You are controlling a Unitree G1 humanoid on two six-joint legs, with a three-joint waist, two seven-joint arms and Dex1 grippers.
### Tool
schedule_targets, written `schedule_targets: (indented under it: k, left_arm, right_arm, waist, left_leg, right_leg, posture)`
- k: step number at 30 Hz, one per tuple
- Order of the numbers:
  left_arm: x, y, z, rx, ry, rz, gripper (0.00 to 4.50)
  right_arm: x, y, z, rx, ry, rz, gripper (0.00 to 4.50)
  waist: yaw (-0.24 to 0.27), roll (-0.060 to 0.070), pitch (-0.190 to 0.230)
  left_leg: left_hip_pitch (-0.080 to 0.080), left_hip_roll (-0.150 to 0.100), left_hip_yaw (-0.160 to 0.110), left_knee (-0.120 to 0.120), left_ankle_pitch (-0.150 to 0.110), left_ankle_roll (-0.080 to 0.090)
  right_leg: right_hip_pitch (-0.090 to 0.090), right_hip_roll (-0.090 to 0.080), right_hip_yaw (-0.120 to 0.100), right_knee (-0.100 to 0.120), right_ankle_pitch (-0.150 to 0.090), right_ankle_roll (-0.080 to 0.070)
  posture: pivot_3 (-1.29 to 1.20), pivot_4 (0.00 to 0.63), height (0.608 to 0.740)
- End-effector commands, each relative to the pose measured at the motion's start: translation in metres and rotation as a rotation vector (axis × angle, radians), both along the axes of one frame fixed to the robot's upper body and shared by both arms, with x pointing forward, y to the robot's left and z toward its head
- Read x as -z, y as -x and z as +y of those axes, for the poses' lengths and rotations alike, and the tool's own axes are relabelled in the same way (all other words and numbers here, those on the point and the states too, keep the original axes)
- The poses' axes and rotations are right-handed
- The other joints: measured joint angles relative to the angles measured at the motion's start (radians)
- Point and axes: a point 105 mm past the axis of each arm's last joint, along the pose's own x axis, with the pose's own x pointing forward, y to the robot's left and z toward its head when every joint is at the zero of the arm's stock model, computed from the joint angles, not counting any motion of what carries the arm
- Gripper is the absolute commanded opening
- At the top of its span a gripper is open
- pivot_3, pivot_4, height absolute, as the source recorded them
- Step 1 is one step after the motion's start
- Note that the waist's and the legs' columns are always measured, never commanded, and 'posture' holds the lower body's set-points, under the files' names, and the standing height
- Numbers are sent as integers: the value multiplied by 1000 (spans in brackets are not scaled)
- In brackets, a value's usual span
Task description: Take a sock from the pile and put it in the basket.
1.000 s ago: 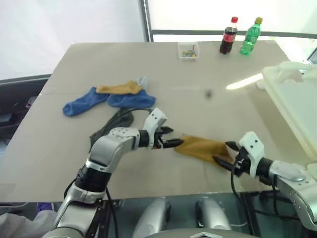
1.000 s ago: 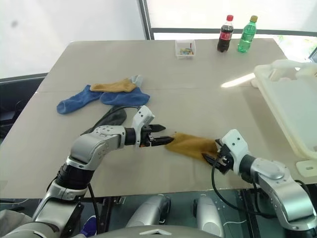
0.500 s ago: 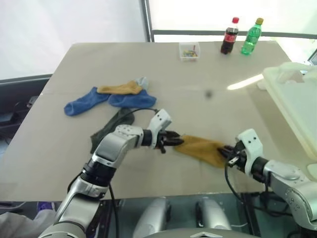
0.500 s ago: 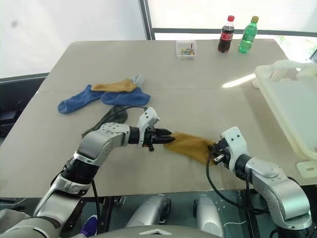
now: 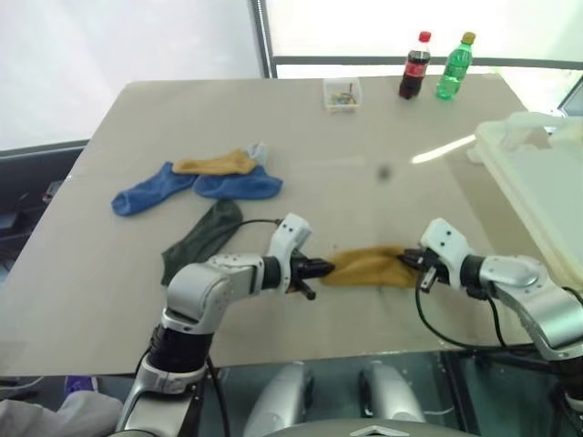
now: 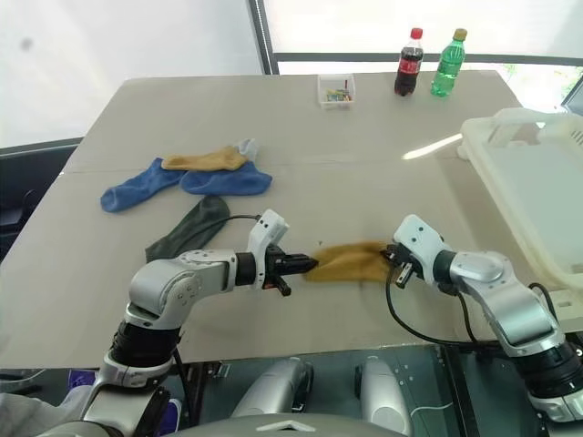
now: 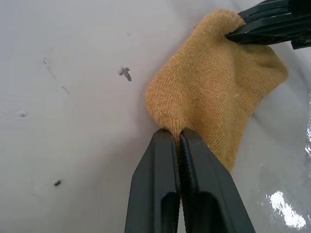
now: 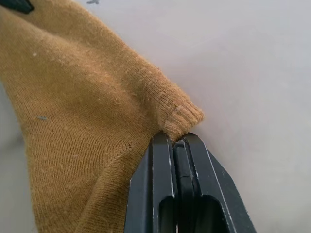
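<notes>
A mustard-yellow sock (image 5: 369, 267) lies bunched on the table near its front edge, between my two grippers. My left gripper (image 5: 323, 268) is shut on the sock's left end, and the left wrist view shows its fingertips (image 7: 167, 138) pinching the knit. My right gripper (image 5: 412, 261) is shut on the ribbed cuff (image 8: 182, 116) at the sock's right end. The pile (image 5: 196, 177), with blue, mustard and pale grey socks, lies further back on the left. A dark green sock (image 5: 200, 238) lies just in front of it. The white basket (image 5: 547, 182) stands at the table's right edge.
A small clear box (image 5: 342, 93), a cola bottle (image 5: 414, 66) and a green bottle (image 5: 453, 66) stand along the far edge. The table's front edge runs just below both arms.
Both grippers have gone from open to shut on the ends of the mustard sock. The right gripper moved forward onto the cuff, and the sock is now bunched shorter.
</notes>
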Motion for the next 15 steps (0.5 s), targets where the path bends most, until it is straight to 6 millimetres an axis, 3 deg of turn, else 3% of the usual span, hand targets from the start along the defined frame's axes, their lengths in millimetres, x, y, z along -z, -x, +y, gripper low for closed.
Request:
schedule_targets:
  k: [1,2,5,10,12,15]
  left_arm:
    - [-11,-3,3,-22,8,-54,363]
    - [-11,-6,5,-44,18,-52,702]
    - [-14,-8,7,-65,39,-48,1822]
    - [-27,-18,19,-138,60,-138,4235]
    - [-42,-26,28,-190,77,-237,4500]
    - [-53,-43,48,-323,36,-345,4500]
  right_arm:
    - [5,2,-6,-34,58,7,0]
    - [5,2,-6,-44,57,14,0]
    - [2,-1,-5,-36,3,21,862]
    - [-13,-1,-14,-3,-75,-100,3291]
    - [-28,0,-18,15,-126,-172,4240]
    - [-48,6,-17,15,-220,-216,4240]
  waist:
    - [2,0,0]
    - [3,0,0]
    - [5,0,0]
    - [14,0,0]
    - [15,0,0]
    - [15,0,0]
  left_leg:
    - [0,0,0,0,0,0]
    - [0,0,0,0,0,0]
    - [0,0,0,0,0,0]
    - [0,0,0,0,0,0]
    - [0,0,0,0,0,0]
    - [0,0,1,0,0,0]
  right_leg:
    - [0,0,0,0,0,0]
    - [0,0,0,0,0,0]
    - [0,0,0,0,0,0]
    - [0,0,0,0,0,0]
    - [0,0,0,0,0,0]
    - [0,0,1,0,0,0]
  posture:
    - [0,150,740]
    - [0,150,740]
    - [0,150,740]
    - [0,150,740]
    - [0,150,740]
    - [0,150,740]
